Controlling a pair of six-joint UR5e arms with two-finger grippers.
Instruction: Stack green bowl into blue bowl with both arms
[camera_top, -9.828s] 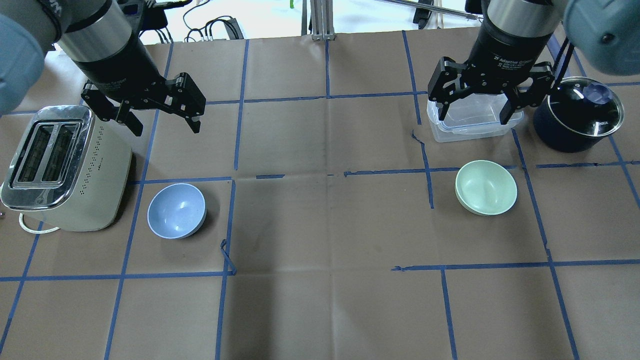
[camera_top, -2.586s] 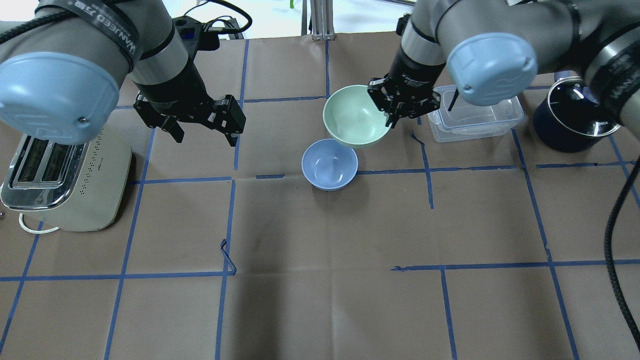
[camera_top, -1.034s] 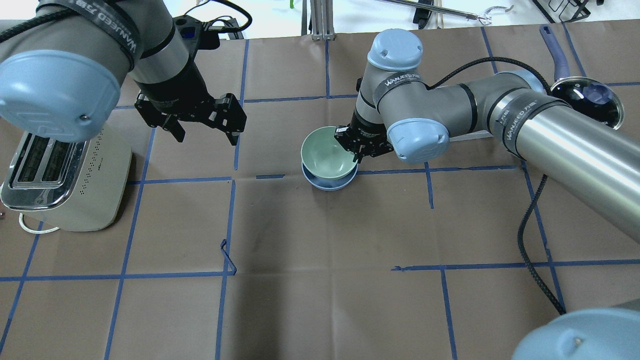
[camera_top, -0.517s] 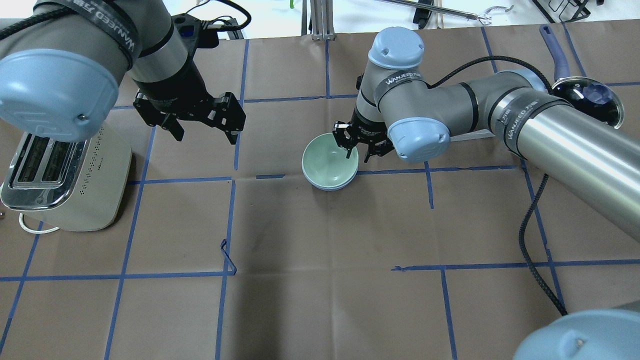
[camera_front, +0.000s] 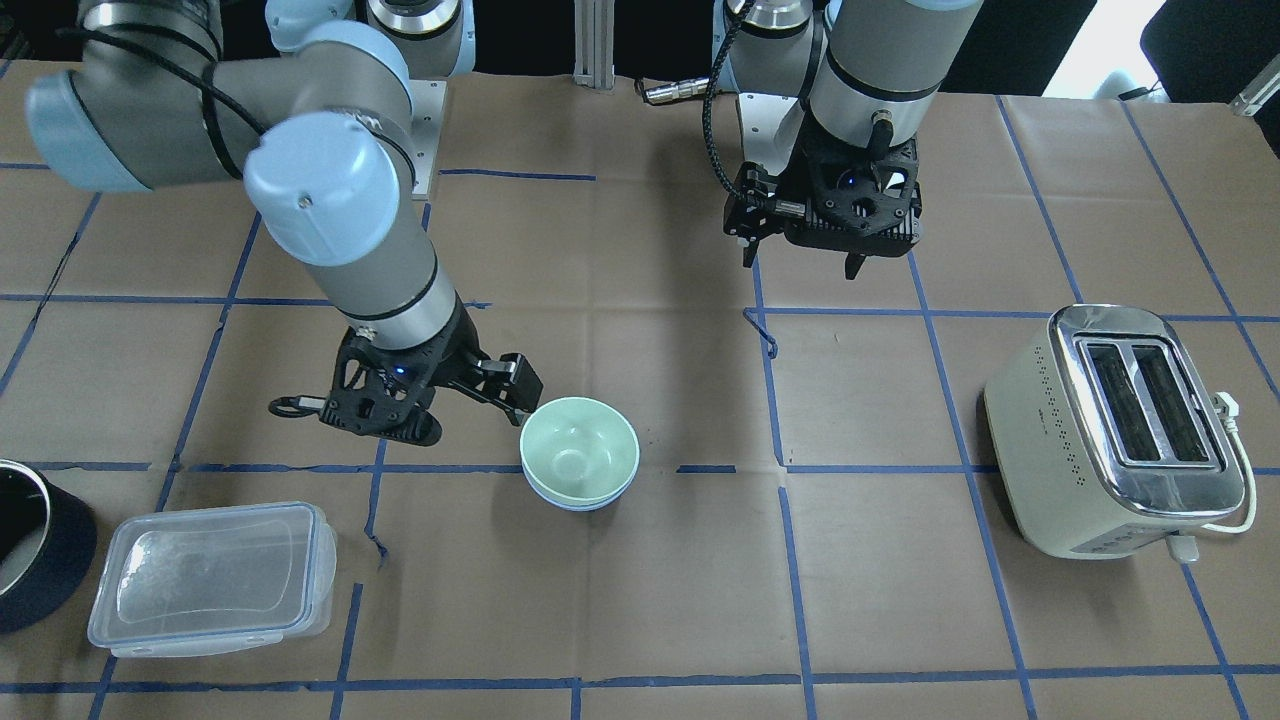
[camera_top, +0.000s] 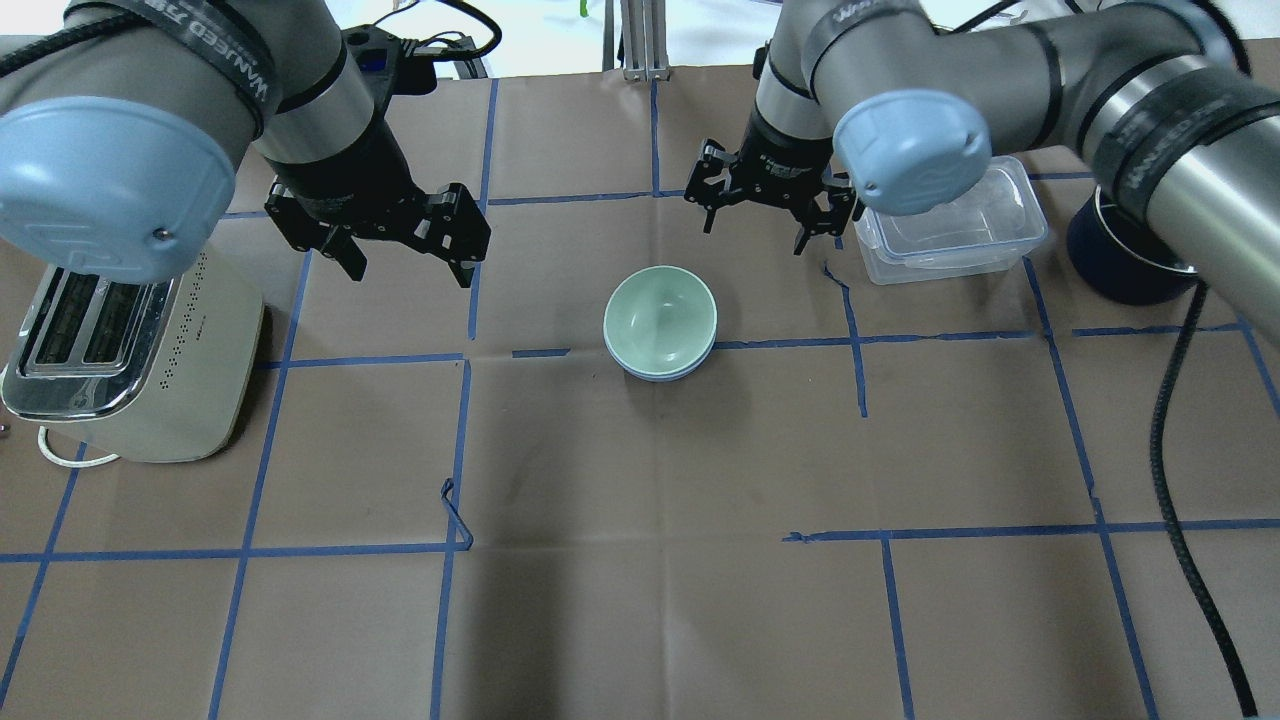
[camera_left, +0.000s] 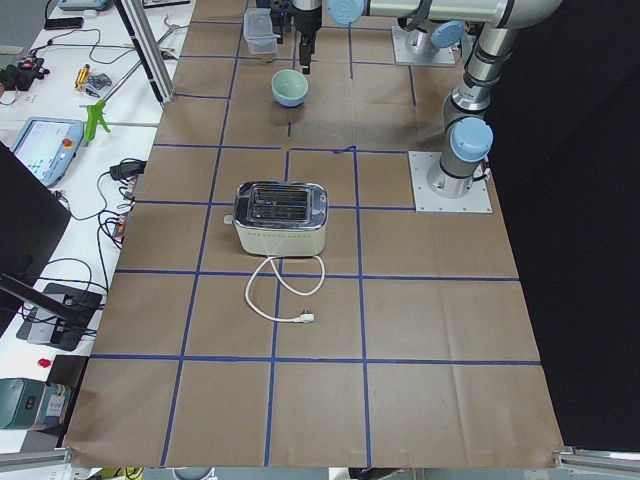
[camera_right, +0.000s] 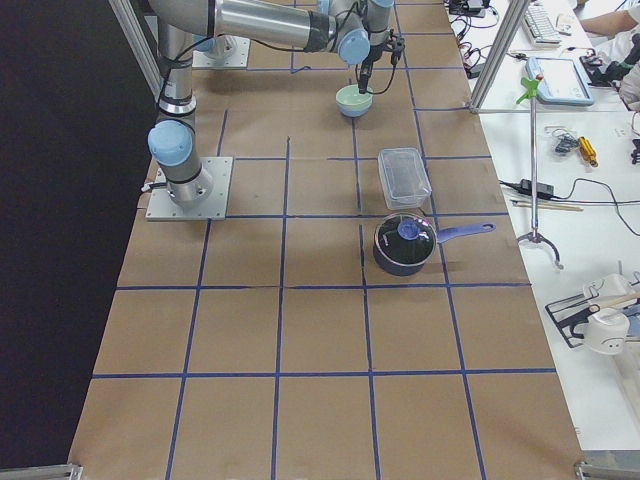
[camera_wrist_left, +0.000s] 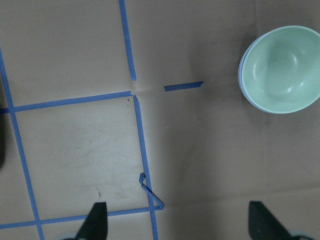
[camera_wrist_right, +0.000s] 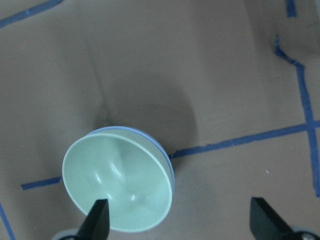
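The pale green bowl (camera_top: 660, 315) sits nested inside the light blue bowl (camera_top: 661, 375) at the table's middle, with only the blue rim showing under it. The stack also shows in the front view (camera_front: 580, 450), the left wrist view (camera_wrist_left: 282, 67) and the right wrist view (camera_wrist_right: 117, 185). My right gripper (camera_top: 753, 235) is open and empty, above and behind the bowls, apart from them. My left gripper (camera_top: 410, 272) is open and empty, hovering to the left of the stack, near the toaster.
A cream toaster (camera_top: 130, 350) stands at the left edge. A clear lidded container (camera_top: 950, 225) and a dark pot (camera_top: 1120, 265) stand at the back right, close to my right arm. Blue tape lines cross the brown table.
The right gripper opened and let go of the green bowl, which now rests in the blue bowl. It then rose and drew back. The left gripper stayed put.
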